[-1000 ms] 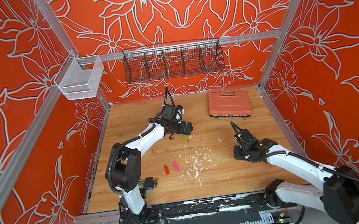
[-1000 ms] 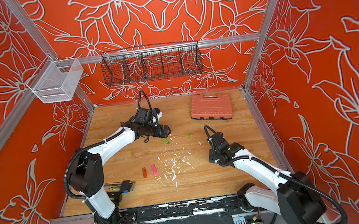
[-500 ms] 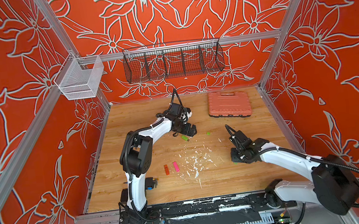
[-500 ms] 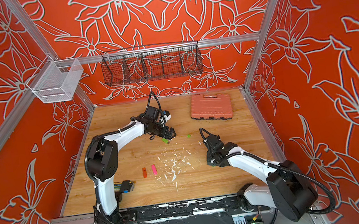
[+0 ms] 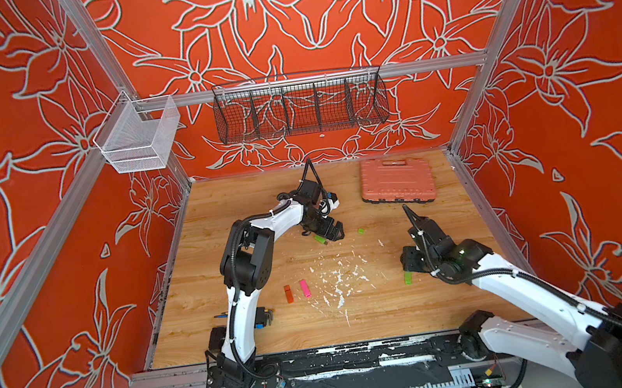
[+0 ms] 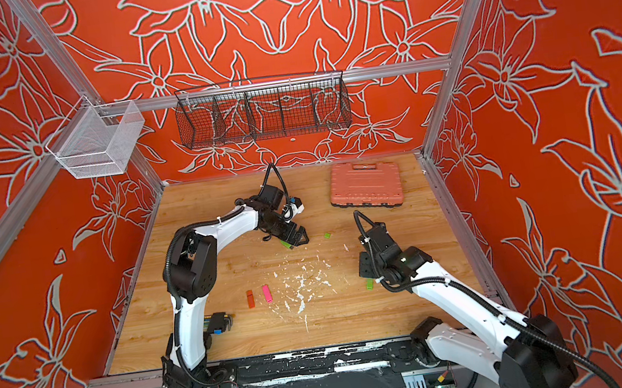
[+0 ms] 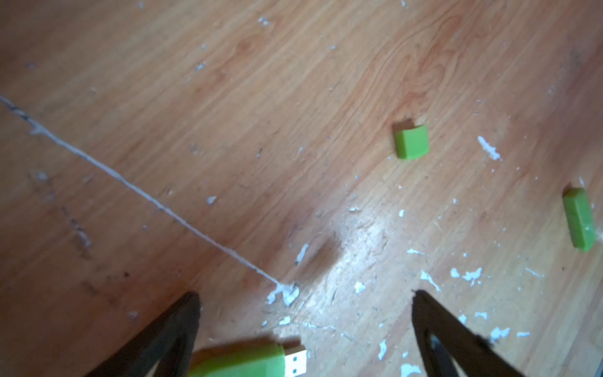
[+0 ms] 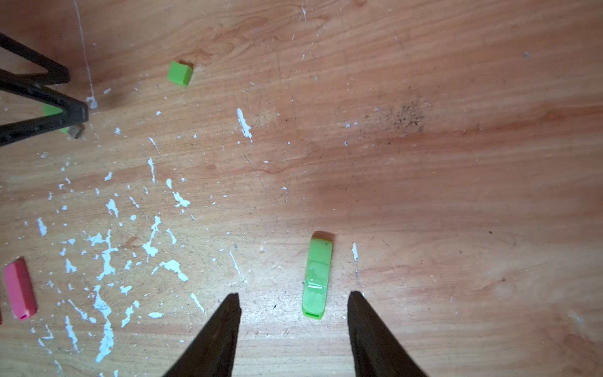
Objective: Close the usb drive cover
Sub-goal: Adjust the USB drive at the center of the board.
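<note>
The left gripper (image 7: 305,293) stands wide open over the wooden table (image 7: 228,114) and grasps nothing. The uncapped green drive (image 7: 239,360) lies flat between its fingers, close against one of them, with its bare metal plug pointing toward the other. The loose green cap (image 7: 411,142) sits on the table well ahead of the fingertips, apart from that drive. The right gripper (image 8: 295,295) is likewise released: a capped green drive (image 8: 316,277) lies on the table between its parted fingertips, touching neither. Only the right wrist view shows a pink drive (image 8: 19,289) up close, beyond scattered white flecks (image 8: 107,254). A top view adds an orange drive (image 5: 288,294) just beside the pink one, and there the left gripper partly hides the uncapped green drive.
</note>
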Robot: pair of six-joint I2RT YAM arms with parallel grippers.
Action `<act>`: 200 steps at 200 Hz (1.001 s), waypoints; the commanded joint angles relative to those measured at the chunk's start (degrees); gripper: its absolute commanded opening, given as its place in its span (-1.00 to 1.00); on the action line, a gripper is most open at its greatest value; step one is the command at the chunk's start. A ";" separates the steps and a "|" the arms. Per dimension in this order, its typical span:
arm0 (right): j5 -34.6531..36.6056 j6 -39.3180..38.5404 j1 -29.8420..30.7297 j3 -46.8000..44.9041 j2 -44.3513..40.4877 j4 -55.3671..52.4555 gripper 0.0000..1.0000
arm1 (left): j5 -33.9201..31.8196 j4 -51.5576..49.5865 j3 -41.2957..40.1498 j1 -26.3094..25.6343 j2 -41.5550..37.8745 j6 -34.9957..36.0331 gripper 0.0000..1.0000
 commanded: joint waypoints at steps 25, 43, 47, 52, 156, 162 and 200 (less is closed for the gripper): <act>1.21 0.22 0.32 0.57 -1.93 -2.79 0.12 | -0.54 -3.11 -4.77 -0.36 -2.29 0.83 0.92; 1.31 -0.31 0.24 0.55 -2.12 -2.41 0.12 | -1.11 -3.72 -6.92 -0.36 -4.21 -0.24 0.86; 1.38 -0.45 0.27 0.61 -2.04 -2.40 0.12 | -1.04 -3.68 -7.71 -0.36 -4.76 -0.55 0.84; 1.43 -0.60 0.29 0.70 -2.04 -2.40 0.12 | -0.96 -3.45 -8.86 -0.36 -5.59 -0.91 0.83; 2.19 -2.70 0.28 2.64 -1.33 -2.07 0.13 | -17.87 2.61 -17.22 -4.41 -13.96 -9.22 0.78; 2.04 -2.37 0.30 2.50 -1.55 -1.98 0.13 | -18.47 2.14 -16.33 -4.45 -13.81 -10.36 0.78; 2.29 -1.26 0.30 1.41 -3.13 -0.87 0.13 | -23.70 -3.50 -11.24 -7.11 -10.96 -21.63 0.77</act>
